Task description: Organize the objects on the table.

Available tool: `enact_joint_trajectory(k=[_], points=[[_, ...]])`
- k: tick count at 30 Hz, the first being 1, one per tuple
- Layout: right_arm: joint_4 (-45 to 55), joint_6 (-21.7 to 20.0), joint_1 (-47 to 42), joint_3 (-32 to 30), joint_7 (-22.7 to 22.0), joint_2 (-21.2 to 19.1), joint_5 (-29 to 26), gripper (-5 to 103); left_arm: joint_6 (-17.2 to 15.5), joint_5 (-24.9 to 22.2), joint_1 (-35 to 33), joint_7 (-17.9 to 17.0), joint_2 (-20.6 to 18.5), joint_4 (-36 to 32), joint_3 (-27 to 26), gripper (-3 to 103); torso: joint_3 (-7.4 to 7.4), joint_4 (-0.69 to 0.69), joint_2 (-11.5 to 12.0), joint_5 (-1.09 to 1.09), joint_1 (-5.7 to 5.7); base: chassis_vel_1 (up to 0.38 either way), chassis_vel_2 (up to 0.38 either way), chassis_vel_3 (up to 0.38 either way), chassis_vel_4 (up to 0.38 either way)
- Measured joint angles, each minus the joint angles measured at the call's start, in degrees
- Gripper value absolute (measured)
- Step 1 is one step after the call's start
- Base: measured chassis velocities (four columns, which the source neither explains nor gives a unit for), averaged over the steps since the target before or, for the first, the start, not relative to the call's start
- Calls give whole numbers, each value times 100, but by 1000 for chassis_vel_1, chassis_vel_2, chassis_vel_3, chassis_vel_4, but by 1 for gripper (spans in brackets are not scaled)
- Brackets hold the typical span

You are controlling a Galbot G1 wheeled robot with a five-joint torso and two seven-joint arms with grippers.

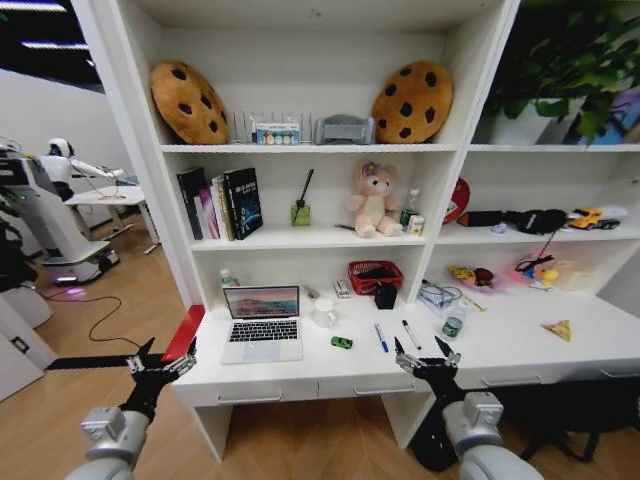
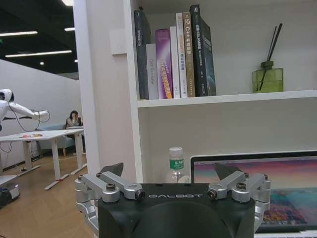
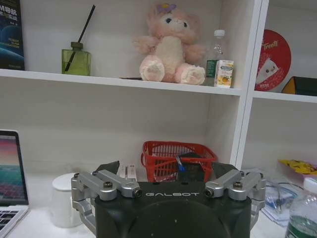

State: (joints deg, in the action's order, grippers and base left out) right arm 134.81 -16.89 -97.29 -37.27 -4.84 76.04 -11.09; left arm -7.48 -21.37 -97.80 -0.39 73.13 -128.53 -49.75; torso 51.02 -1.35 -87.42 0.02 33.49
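Seen from the head view, the long white worktop (image 1: 520, 345) with its shallow front drawers carries all the loose objects untouched, so the task is judged to be at its approach step, with no grasp begun. A thin silver laptop (image 1: 262, 322) stands open at the left part of the worktop, screen facing the robot, its long axis running side to side along the front edge. A tiny green toy car (image 1: 342, 342) lies just right of it, lengthwise roughly side to side. A blue pen (image 1: 381, 337) and a black pen (image 1: 411, 334) lie near each other, apart, each with its long axis running from back-left to front-right. A small clear bottle with a green label (image 1: 453, 325) stands upright behind them to the right. The left hand (image 1: 166, 361) hovers off the worktop's left end with fingers spread; the right hand (image 1: 427, 358) hovers at the front edge, just in front of the pens, fingers spread.

From the left wrist view, the left hand (image 2: 169, 174) holds nothing, jaws wide apart, facing the laptop screen (image 2: 257, 191).

From the right wrist view, the right hand (image 3: 166, 171) is likewise spread and empty, facing a red mesh basket (image 3: 178, 159).

The next move is judged to call for lowering the right hand over a pen, jaws set across its long axis.
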Motion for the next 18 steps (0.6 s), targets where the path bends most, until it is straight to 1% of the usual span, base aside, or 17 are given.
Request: enact_joint_trajectory(k=[2,3,4,5,6,7,9,10,11,12,13,14,15,16,17,18], points=[[-108,26,-20,-56,-36,-25,11,100,-110,76,141,-577,-258,12,189,101,1,-1,1,-2,4,-92,122,111,-18],[-108,26,-20,-56,-36,-25,11,100,-110,76,141,-577,-258,12,189,101,1,-1,1,-2,4,-62,82,67,-18],[-149,41,-33,-77,-66,-52,9,100,-155,61,201,-832,-399,15,253,97,0,-4,1,-2,2,-62,82,19,-6],[-189,63,-33,-88,-80,-79,4,100,-215,15,249,-967,-511,8,294,92,0,-5,0,-3,0,0,0,0,0],[-189,63,-33,-88,-80,-79,4,100,-215,15,249,-967,-511,8,294,92,0,-5,0,-3,0,0,0,0,0],[-248,90,-17,-96,-87,-108,4,100,-349,-83,320,-1134,-682,-49,354,92,-1,-2,0,-4,-4,-16,-28,-52,-41],[-351,112,62,-95,-95,-151,7,100,-665,-360,422,-1421,-953,-261,485,81,-3,-3,-4,-1,-9,51,-32,-50,41],[-351,112,62,-95,-95,-151,7,100,-665,-360,422,-1421,-953,-261,485,81,-3,-3,-4,-1,-9,67,-36,-50,41],[-425,112,180,-63,-96,-213,5,100,-1010,-716,518,-1826,-1195,-489,712,76,-3,1,-4,-1,-10,49,-57,-65,69],[-451,112,227,-50,-96,-234,2,100,-1188,-951,572,-2047,-1311,-586,854,70,-3,2,-4,-2,-9,49,-57,-44,71],[-495,112,265,-42,-97,-269,-1,100,-1414,-1331,670,-2321,-1511,-721,1085,65,-3,0,-4,-1,-9,0,0,0,0],[-495,112,265,-42,-97,-269,-1,100,-1414,-1331,670,-2321,-1511,-721,1085,65,-3,0,-4,-1,-9,0,0,0,0],[-534,112,288,-39,-97,-303,-2,100,-1556,-1605,759,-2466,-1667,-795,1270,59,-3,-1,-4,0,-9,0,0,0,0],[-592,115,315,-37,-97,-353,-3,100,-1664,-1815,875,-2507,-1847,-819,1462,54,-2,-2,-3,-2,-7,0,0,0,0],[-592,115,315,-37,-97,-353,-3,100,-1664,-1815,875,-2507,-1847,-819,1462,54,-2,-2,-3,-2,-7,0,0,0,0],[-647,118,340,-30,-94,-393,-3,100,-1689,-1885,1026,-2468,-1989,-778,1627,48,-1,-4,-2,-1,-4,0,0,0,0]])
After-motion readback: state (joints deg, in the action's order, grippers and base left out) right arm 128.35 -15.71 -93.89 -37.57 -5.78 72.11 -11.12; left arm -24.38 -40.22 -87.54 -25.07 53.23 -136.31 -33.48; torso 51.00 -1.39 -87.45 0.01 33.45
